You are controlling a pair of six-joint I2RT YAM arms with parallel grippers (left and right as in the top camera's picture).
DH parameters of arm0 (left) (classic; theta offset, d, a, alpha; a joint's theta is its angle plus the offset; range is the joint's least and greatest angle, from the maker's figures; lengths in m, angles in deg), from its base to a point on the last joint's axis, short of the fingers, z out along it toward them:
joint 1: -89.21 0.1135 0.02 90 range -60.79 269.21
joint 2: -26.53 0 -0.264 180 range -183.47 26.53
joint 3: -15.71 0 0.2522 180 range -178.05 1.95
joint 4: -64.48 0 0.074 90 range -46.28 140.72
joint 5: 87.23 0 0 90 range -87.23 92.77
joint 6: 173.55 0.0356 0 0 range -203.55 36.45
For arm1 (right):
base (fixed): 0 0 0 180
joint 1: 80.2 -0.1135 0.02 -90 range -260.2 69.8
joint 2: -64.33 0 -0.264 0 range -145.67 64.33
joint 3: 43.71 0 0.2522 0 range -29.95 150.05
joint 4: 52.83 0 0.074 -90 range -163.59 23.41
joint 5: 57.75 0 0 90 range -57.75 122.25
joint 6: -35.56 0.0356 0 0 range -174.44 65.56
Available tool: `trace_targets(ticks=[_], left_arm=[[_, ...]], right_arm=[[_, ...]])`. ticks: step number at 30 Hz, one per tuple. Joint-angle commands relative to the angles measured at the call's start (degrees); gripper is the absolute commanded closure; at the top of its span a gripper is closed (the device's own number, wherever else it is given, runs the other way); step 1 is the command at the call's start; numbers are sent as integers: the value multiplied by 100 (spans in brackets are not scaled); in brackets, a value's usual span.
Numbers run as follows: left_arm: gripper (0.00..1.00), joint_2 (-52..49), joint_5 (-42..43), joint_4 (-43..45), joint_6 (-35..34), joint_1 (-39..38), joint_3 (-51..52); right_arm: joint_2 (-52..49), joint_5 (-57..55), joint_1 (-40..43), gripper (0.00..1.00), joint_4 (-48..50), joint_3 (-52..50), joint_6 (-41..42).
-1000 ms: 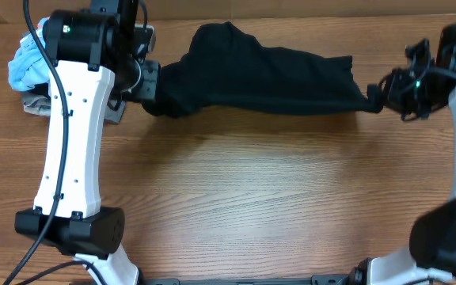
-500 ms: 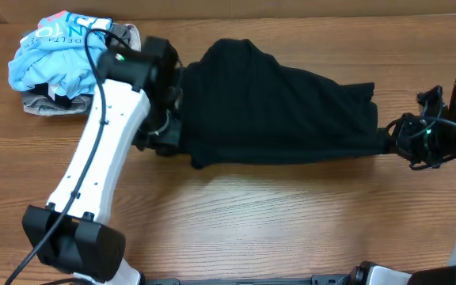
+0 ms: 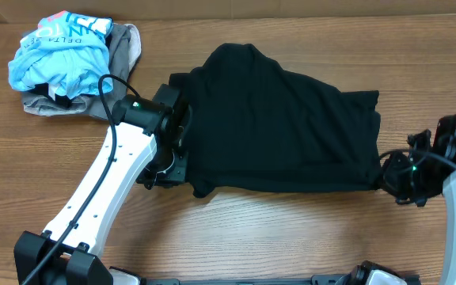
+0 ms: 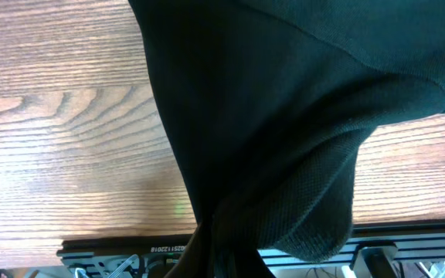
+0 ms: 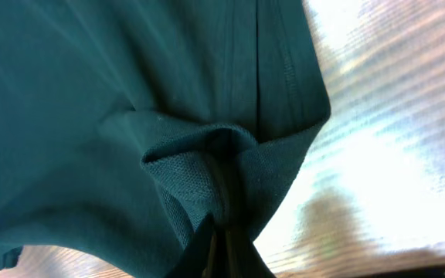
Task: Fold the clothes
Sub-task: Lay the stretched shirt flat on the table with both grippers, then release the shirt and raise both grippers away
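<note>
A black shirt [image 3: 279, 127] lies spread across the middle of the wooden table. My left gripper [image 3: 182, 170] is shut on the shirt's lower left edge, and the cloth [image 4: 284, 116] covers part of the left wrist view and leaves the fingertips showing. My right gripper [image 3: 388, 176] is shut on the shirt's lower right corner. In the right wrist view the bunched fabric [image 5: 168, 116] is pinched between the fingers [image 5: 224, 251].
A pile of other clothes, a light blue printed garment [image 3: 58, 55] on a grey one [image 3: 125, 47], sits at the table's far left corner. Bare wood [image 3: 275, 229] runs along the front of the table.
Both grippers have pulled the black shirt toward the front of the table, and it now lies wider and flatter. The left arm has swung away from the clothes pile.
</note>
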Motion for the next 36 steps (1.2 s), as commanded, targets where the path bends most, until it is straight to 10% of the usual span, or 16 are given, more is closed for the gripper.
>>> trace_targets(ticks=[1,36], left_arm=[[96,146,20,44,-181,-17,151],[96,-428,-710,3707,-485,-68,437]], right_arm=[[603,33,31,96,-11,-105,365],[-986,-455,-48,96,2057,-105,1069]])
